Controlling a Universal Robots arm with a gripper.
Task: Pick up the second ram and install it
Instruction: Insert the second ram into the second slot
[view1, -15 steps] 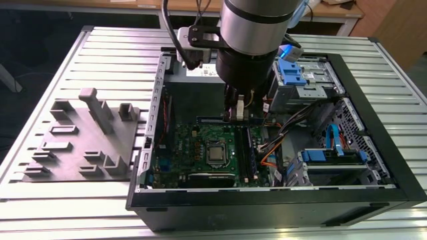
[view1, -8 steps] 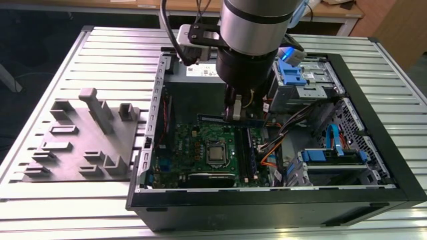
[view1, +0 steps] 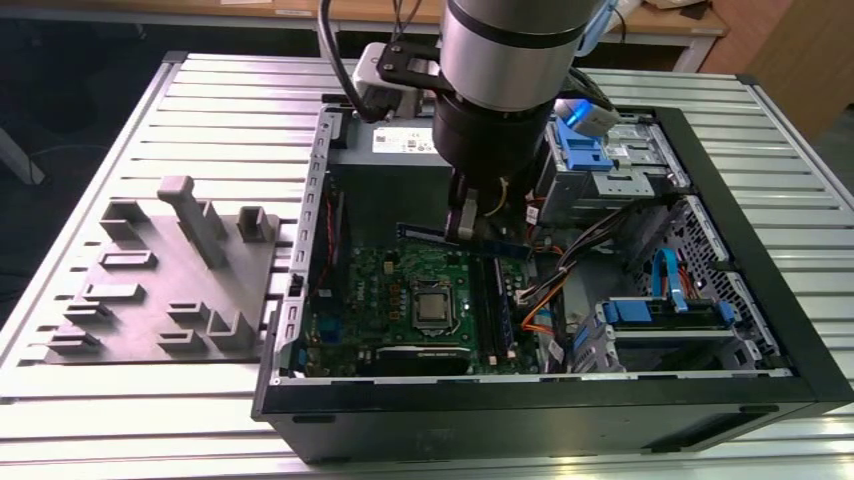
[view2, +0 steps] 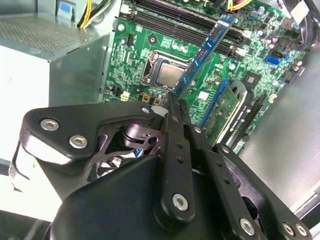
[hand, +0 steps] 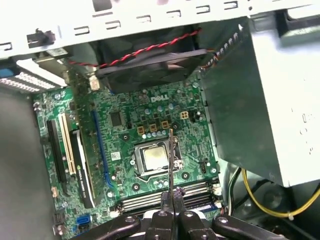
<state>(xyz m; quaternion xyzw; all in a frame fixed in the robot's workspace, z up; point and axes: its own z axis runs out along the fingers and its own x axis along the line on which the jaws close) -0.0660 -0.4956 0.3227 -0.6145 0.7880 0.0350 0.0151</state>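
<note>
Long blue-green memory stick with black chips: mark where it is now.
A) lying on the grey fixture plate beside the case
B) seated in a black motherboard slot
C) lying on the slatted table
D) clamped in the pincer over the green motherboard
D: in the second wrist view the black pincer is shut on the long blue-green memory stick, holding it in the air over the green motherboard.

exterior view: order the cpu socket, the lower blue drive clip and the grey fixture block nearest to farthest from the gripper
From the gripper, shut on the second ram:
1. cpu socket, on the motherboard beneath it
2. lower blue drive clip, exterior view's right
3. grey fixture block, outside the case, exterior view's left
</note>
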